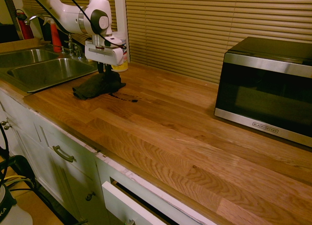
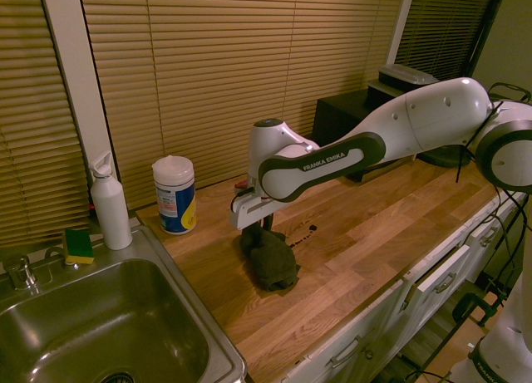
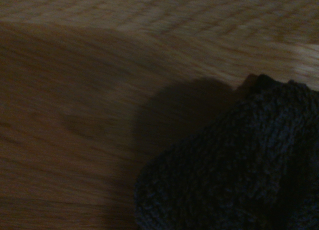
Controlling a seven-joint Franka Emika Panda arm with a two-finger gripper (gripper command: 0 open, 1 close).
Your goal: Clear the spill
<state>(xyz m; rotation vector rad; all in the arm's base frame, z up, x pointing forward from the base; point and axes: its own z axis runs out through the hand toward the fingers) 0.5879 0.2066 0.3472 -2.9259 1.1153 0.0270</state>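
Note:
A bulky black cloth [image 1: 95, 87] [image 2: 270, 262] lies bunched on the wooden counter near the sink. My gripper [image 1: 103, 71] [image 2: 268, 225] points straight down into the cloth's raised top, shut on it. The spill [image 1: 125, 98] [image 2: 299, 238] is a thin dark streak with a few droplets on the wood. It runs out from the cloth's edge on the side toward the microwave. The wrist view shows the dark knitted cloth [image 3: 234, 165] close up over blurred wood grain.
A steel sink [image 1: 44, 71] [image 2: 100, 325] lies just beyond the cloth. A wipes canister [image 2: 174, 194], a white bottle [image 2: 110, 202] and a sponge [image 2: 79, 244] stand by the blinds. A microwave [image 1: 268, 88] sits at the counter's far end.

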